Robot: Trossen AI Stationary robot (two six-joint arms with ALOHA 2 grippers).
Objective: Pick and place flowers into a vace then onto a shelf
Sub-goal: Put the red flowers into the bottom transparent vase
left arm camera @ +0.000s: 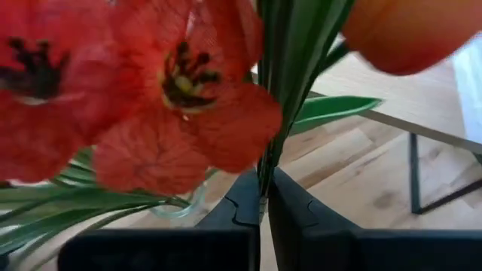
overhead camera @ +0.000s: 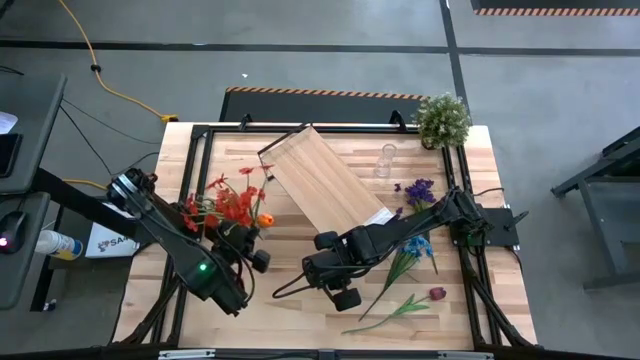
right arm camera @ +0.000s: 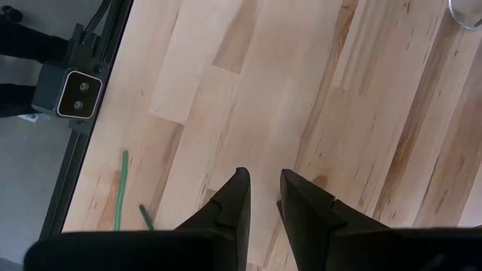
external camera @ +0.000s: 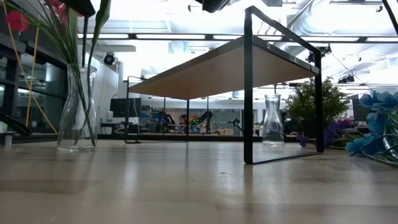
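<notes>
At the left of the overhead picture, the left end effector [left arm camera: 263, 205] is clenched on green stems of the red and orange flowers [overhead camera: 232, 205], which stand in a glass vase [external camera: 77, 109]. The right end effector [right arm camera: 262, 194] hovers low centre over the bare desk [overhead camera: 290, 315], fingers slightly apart, seemingly holding nothing. The shelf [overhead camera: 325, 186] stands upper centre; more flowers [overhead camera: 410, 255] lie lower right.

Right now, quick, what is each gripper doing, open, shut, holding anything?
Left gripper: shut on a green flower stem above the vase.
Right gripper: slightly apart over bare table, holding nothing.
</notes>
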